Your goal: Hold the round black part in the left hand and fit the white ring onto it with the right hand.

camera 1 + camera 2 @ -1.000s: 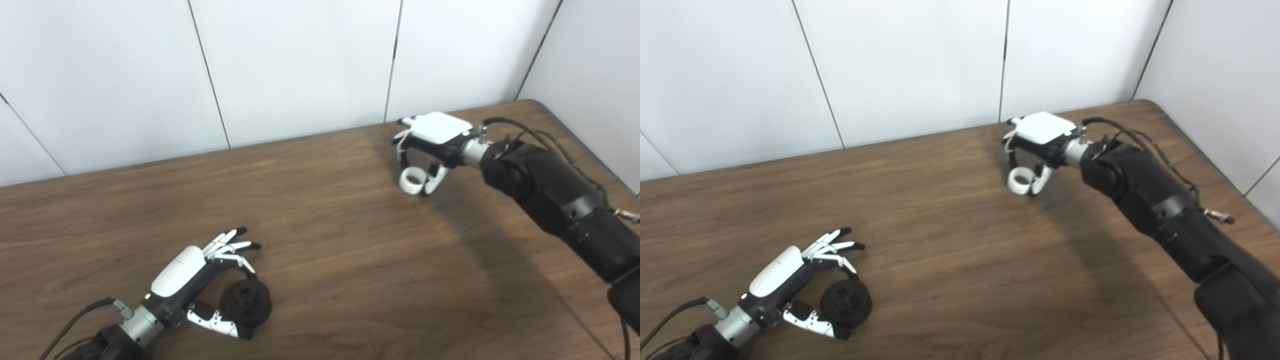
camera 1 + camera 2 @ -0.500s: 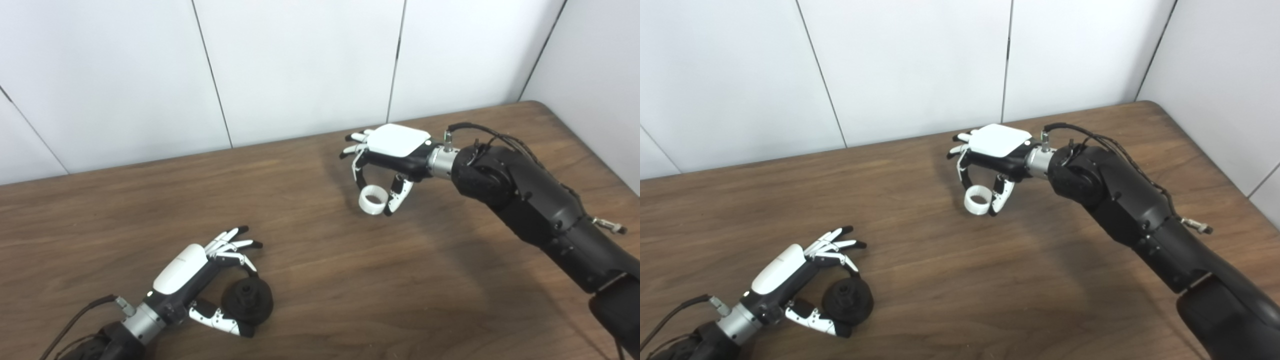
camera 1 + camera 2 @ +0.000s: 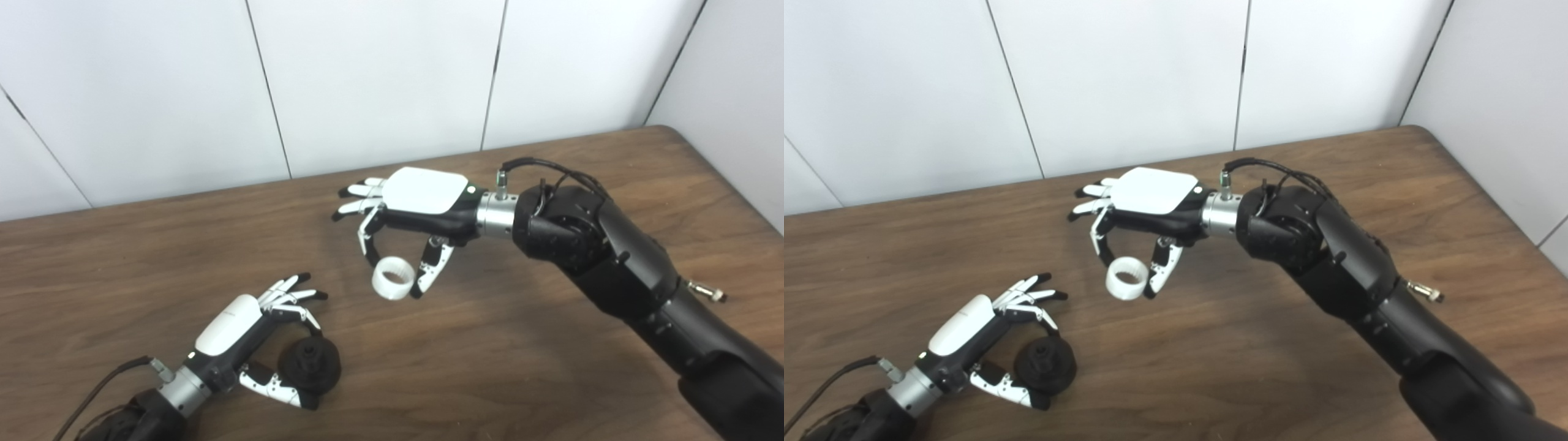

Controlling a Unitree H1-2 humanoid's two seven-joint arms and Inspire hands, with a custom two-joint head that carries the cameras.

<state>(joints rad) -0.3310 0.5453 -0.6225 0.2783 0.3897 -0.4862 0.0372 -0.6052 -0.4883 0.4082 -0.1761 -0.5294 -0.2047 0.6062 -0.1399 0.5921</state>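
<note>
Right hand (image 3: 422, 205) pinching white ring (image 3: 393, 278), seemingly above table (image 3: 520, 343)

A wooden table (image 3: 502, 367) meets white wall panels (image 3: 380, 79).

White ring (image 3: 392, 286) in right hand (image 3: 416, 211)

Ring (image 3: 392, 286) above table (image 3: 490, 355), right of and behind part (image 3: 309, 366).
</note>
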